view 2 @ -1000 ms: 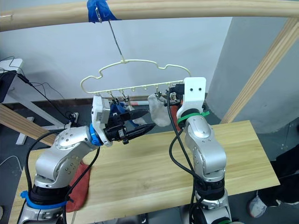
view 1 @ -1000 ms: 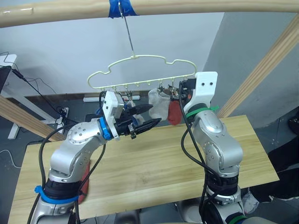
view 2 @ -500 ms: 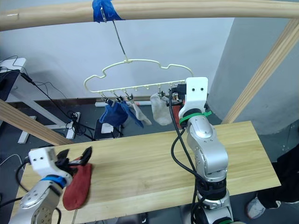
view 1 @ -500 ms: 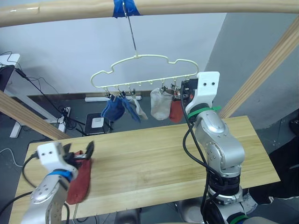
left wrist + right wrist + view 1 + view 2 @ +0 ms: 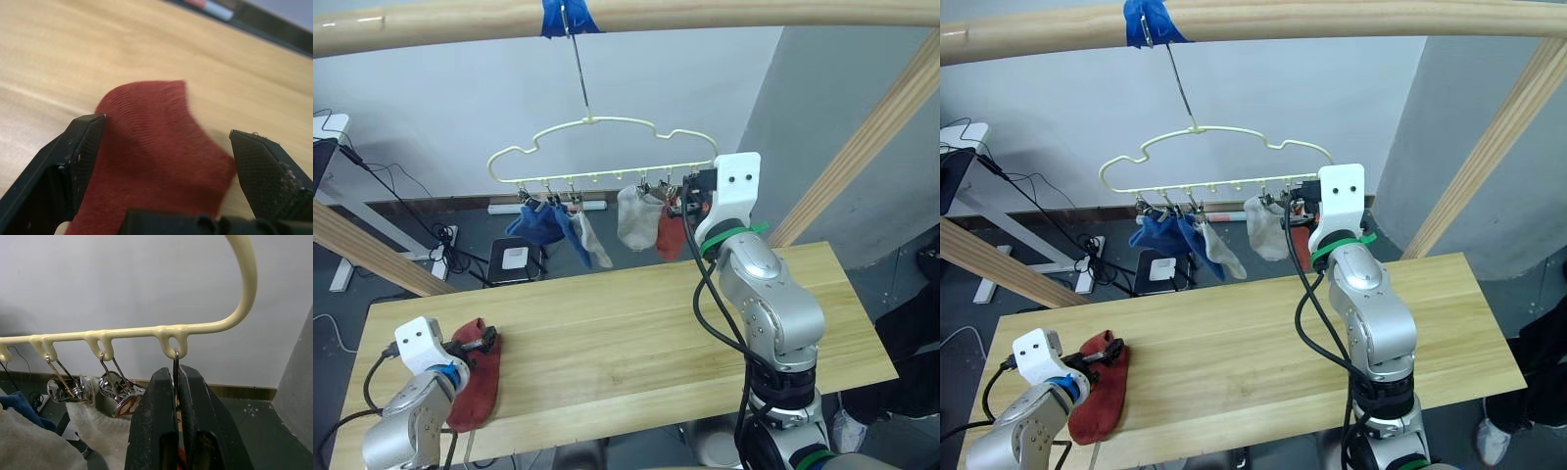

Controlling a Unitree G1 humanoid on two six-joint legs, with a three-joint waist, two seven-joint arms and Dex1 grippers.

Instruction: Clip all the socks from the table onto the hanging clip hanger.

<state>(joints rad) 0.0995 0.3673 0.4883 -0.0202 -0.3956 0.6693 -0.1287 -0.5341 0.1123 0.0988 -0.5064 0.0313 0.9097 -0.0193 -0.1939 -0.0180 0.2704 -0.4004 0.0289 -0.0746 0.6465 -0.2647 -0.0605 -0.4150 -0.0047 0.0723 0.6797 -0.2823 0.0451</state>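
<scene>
From the head camera, the clip hanger hangs by its long hook from a pale wooden pole, where blue tape wraps the pole. Five socks hang from its row of clips: two blue socks at the hanger's left end, a light grey sock just beside them, a second grey sock further right, and a rust-red sock at the right end. Below the hanger, the table carries one more red sock near its left end. The left gripper sits at that sock's upper end, and the right gripper is raised to the hanger's right end.

In the left wrist view, the left gripper's fingers stand spread wide, one on each side of the red sock on the table.

In the right wrist view, the right gripper's fingers are pressed together on the thin wire clip hanging from the hanger's last loop. Two silver clips sit beside it, the farther one biting grey knit, the nearer one the rust-red sock.
</scene>
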